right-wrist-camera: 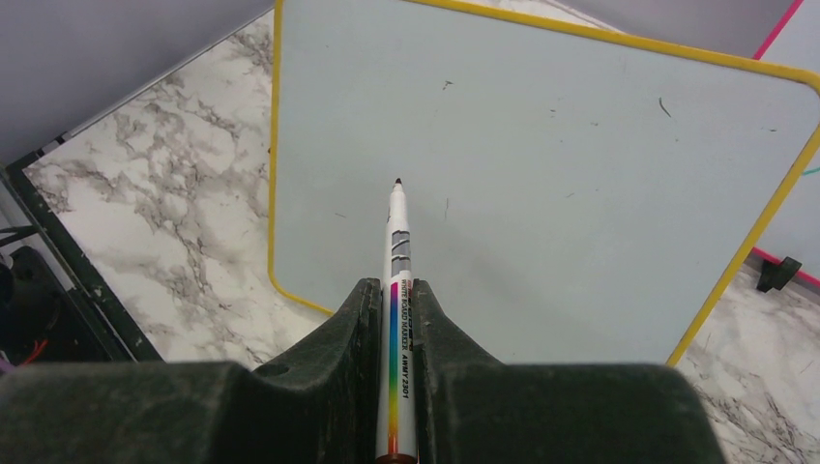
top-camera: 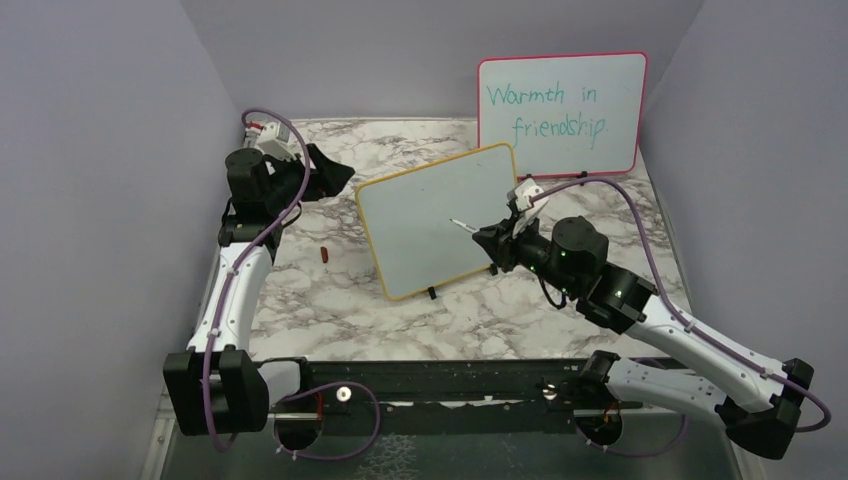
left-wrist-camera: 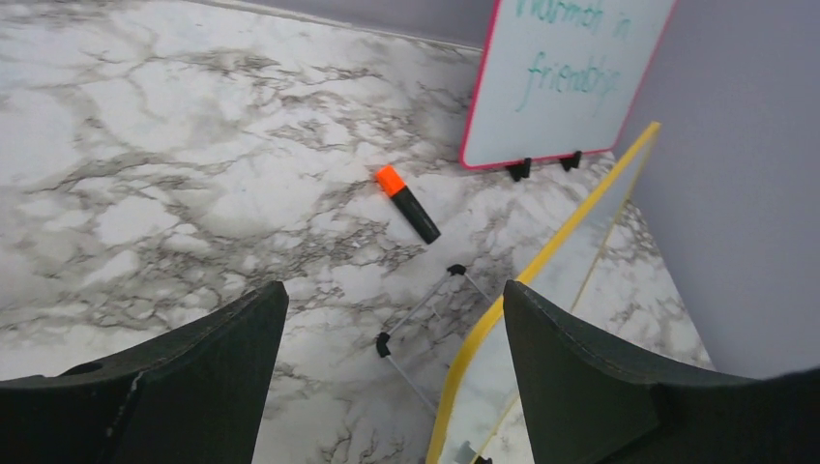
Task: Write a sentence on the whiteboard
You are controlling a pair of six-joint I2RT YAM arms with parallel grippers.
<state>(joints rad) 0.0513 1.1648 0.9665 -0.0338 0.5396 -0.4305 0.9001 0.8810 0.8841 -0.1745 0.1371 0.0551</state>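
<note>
Plainly the whiteboard (top-camera: 440, 215) stands blank near the middle of the table (top-camera: 330, 300), propped aslant on small black clip feet, with none of the sentence on it. The right gripper (right-wrist-camera: 395, 290) is pinching an uncapped marker (right-wrist-camera: 396, 251) whose tip points at the board's face; whether it touches, I cannot tell. The left gripper (left-wrist-camera: 395, 300) hangs spread wide beyond the board's left edge and holds nothing, so nothing braces the frame. Pressing too hard could push the board back on its feet or tip it toward the pink-framed board (top-camera: 560, 100) at the far right corner. The slim marker might also pivot in the narrow pinch and smear strokes. The cap (left-wrist-camera: 406, 203) lies loose toward the table's left edge, where a sweeping arm could knock it.
</note>
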